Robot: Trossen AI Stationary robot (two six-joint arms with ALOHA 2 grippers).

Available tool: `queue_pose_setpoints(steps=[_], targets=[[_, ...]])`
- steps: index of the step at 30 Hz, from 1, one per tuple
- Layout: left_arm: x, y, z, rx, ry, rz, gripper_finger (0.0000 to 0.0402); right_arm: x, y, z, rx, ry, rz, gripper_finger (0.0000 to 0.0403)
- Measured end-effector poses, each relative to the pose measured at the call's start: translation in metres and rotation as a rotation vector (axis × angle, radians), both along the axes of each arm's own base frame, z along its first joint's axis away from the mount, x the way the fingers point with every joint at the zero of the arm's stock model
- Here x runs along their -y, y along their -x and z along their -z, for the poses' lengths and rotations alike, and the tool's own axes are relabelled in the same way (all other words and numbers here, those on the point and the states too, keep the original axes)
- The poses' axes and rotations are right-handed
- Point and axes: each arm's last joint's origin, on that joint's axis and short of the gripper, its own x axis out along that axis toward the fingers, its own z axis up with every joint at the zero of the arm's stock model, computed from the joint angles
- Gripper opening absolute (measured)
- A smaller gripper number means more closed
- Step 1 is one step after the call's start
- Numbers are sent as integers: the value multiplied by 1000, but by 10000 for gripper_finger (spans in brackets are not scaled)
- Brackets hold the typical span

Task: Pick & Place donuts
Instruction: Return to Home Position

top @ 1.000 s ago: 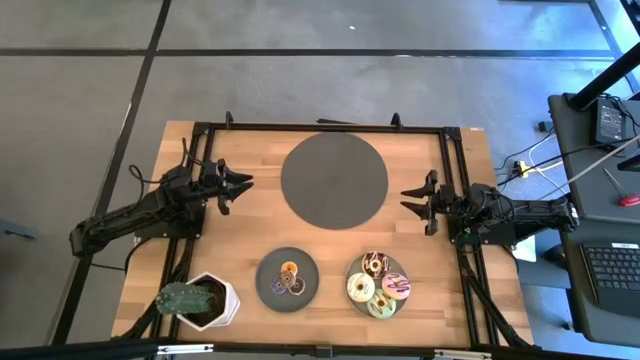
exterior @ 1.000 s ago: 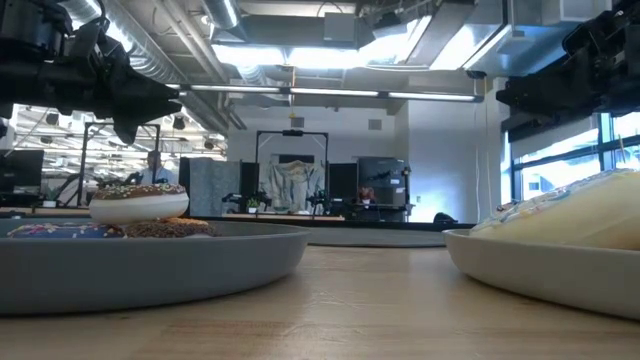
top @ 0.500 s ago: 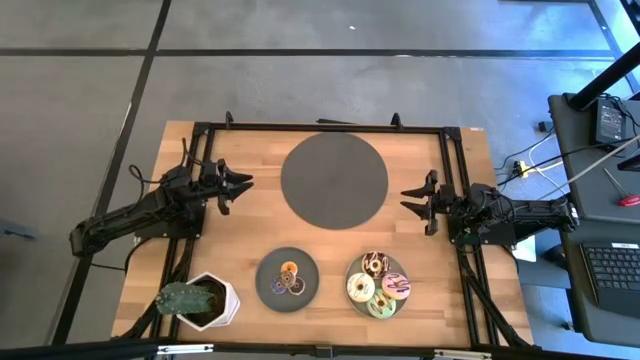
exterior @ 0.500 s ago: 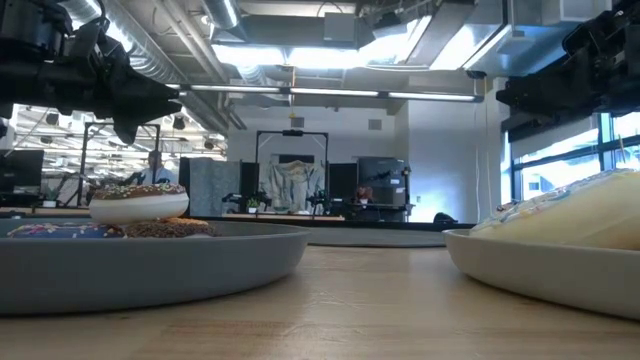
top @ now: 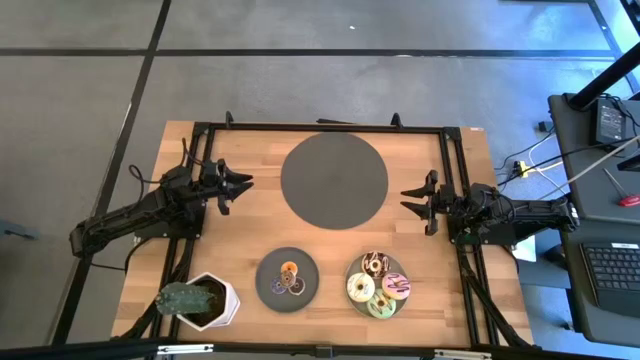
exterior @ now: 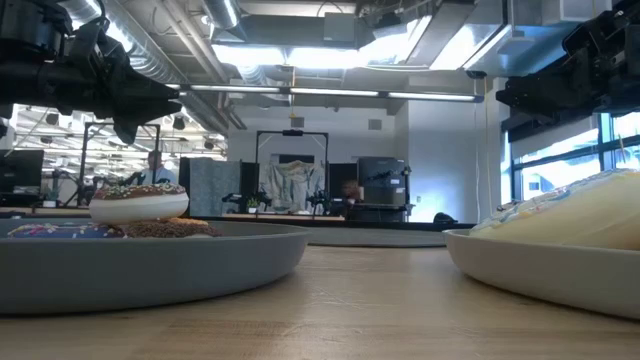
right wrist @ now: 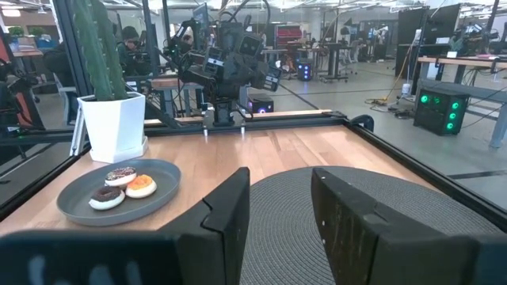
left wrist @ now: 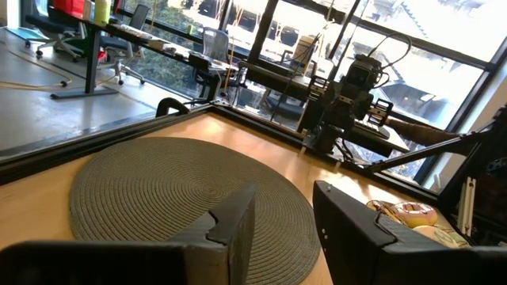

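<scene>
Both arms hang above the wooden counter (top: pixel 250 235), one on each side of the round woven mat (top: pixel 334 180). The left tool (top: pixel 243 182) sits over the counter's left part, pointing in toward the mat, fingers spread and nothing between them. The right tool (top: pixel 409 197) mirrors it from the other side, just off the mat's right edge, also released and empty. Each wrist view shows a clear gap between its two dark fingers, with the mat lying beyond them.

All the donuts are on the near edge of the counter, well away from both tools. The small dark plate (top: pixel 267 268) carries the four minis bunched together: the orange donut (top: pixel 288 267) plus three darker minis (top: pixel 296 287) right next to it. Just to its right, the grey plate (top: pixel 354 271) holds the four bigger ones, packed tight: chocolate-sprinkled donut (top: pixel 375 264), pink donut (top: pixel 397 285), white donut (top: pixel 360 289) and green donut (top: pixel 381 304).

A cactus (top: pixel 183 297) in a white pot (top: pixel 218 303) stands at the near left corner, beside the dark plate.
</scene>
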Motion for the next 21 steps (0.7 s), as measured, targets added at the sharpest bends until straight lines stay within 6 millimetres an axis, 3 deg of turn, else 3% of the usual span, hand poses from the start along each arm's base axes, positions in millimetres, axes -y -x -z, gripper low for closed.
queue_pose_setpoints(steps=[21], targets=[[0, 0, 0, 0, 0, 0, 121, 0, 0, 0, 0, 1, 0, 138]])
